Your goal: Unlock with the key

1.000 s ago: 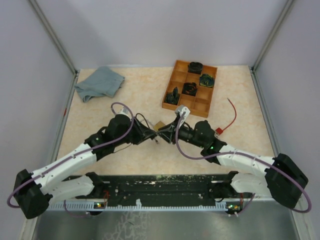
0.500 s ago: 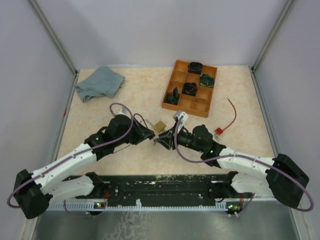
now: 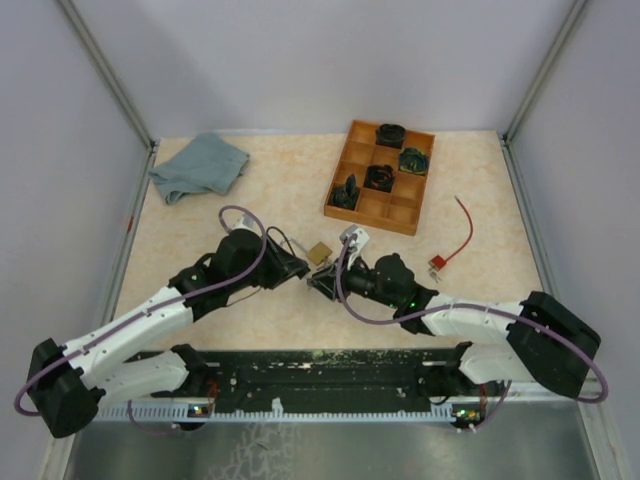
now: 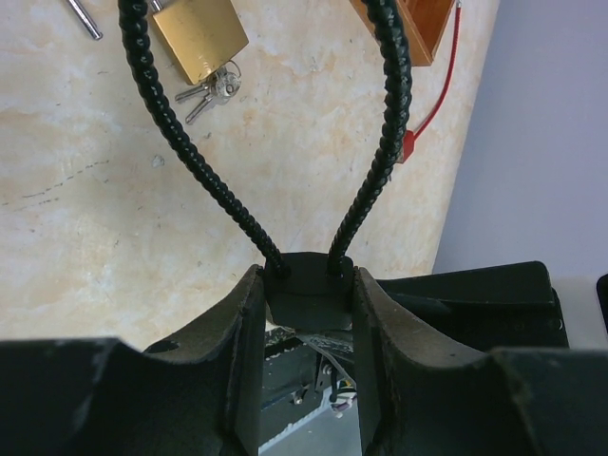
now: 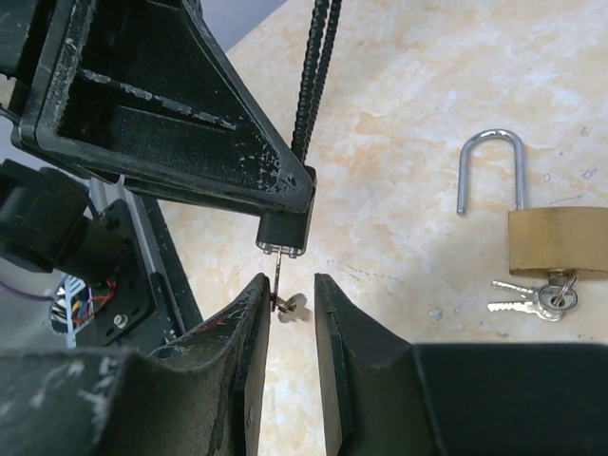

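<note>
My left gripper (image 4: 309, 285) is shut on the black body of a cable lock (image 4: 306, 290), and its black cable (image 4: 190, 161) loops away over the table. In the right wrist view a small silver key (image 5: 288, 302) sticks out of that lock body (image 5: 285, 228). My right gripper (image 5: 290, 290) stands narrowly open around the key's head: the left finger touches it and a gap shows at the right finger. From above, the two grippers meet at the table's middle, left gripper (image 3: 298, 268) and right gripper (image 3: 322, 283).
A brass padlock (image 5: 556, 242) with its shackle swung open and a bunch of keys (image 5: 532, 299) lies just beyond the grippers (image 3: 319, 252). A wooden compartment tray (image 3: 405, 210) holds dark parts at the back right. A blue-grey cloth (image 3: 200, 165) lies back left, a red wire (image 3: 455, 245) to the right.
My right arm has swung left and nearer, its wrist now lower on the table. The brass padlock, covered a second ago, shows again. The left arm drew back slightly, then held still.
</note>
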Controlling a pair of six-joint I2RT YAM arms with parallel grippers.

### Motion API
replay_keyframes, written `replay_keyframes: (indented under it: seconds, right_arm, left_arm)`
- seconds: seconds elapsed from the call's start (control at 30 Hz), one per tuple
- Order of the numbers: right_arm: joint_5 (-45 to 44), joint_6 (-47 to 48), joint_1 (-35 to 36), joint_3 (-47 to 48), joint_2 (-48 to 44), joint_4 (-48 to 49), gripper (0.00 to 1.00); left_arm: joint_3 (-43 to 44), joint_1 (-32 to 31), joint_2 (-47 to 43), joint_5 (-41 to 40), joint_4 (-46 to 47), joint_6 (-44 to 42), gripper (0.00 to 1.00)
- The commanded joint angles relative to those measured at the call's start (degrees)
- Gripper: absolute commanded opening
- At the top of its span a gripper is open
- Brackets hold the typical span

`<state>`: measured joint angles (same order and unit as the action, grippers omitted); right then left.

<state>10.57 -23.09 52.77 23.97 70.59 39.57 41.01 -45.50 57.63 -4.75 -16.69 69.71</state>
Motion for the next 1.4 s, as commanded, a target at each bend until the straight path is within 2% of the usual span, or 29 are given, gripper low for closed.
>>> replay_keyframes:
  seconds: [0.0,0.13,0.23,0.53,0.67,0.97,1.13,1.27,1.37]
  right_arm:
    - [0.6,-0.9,0.3,0.0,0.5,5.7,0.25]
    - [0.9,-1.1,0.3,-0.1,1.2,6.5,0.15]
    - [1.3,-1.3,0.3,-0.1,2.1,7.1,0.0]
    - [0.9,4.7,-1.0,4.9,-2.2,4.4,0.0]
    - [2.4,4.8,-4.8,7.3,-4.0,3.4,0.0]
    - [3.3,8.8,-5.5,10.7,-3.7,2.0,0.0]
    - [6.8,4.6,-5.4,7.0,2.7,15.7,0.0]
    - [3.7,7.3,-7.0,5.1,0.4,17.8,0.0]
    - [2.0,10.8,-7.7,4.7,0.7,19.8,0.0]
  left_arm:
    - [1.3,0.1,-1.3,-0.3,2.6,0.9,0.0]
    - [1.2,0.1,-1.1,0.3,3.0,0.8,0.0]
    - [1.2,0.1,-1.3,0.9,3.3,0.8,0.0]
    - [0.4,-0.6,1.1,9.7,2.1,0.6,0.0]
    - [0.3,-4.1,2.5,8.3,1.5,-0.2,0.0]
    - [6.9,-7.2,11.7,11.1,-3.9,-5.1,0.0]
    - [0.7,-7.2,7.5,15.3,10.0,0.5,0.0]
    - [2.2,-7.2,7.9,19.2,8.3,0.0,0.0]
    - [-1.6,-7.2,6.9,23.3,16.9,3.3,0.0]
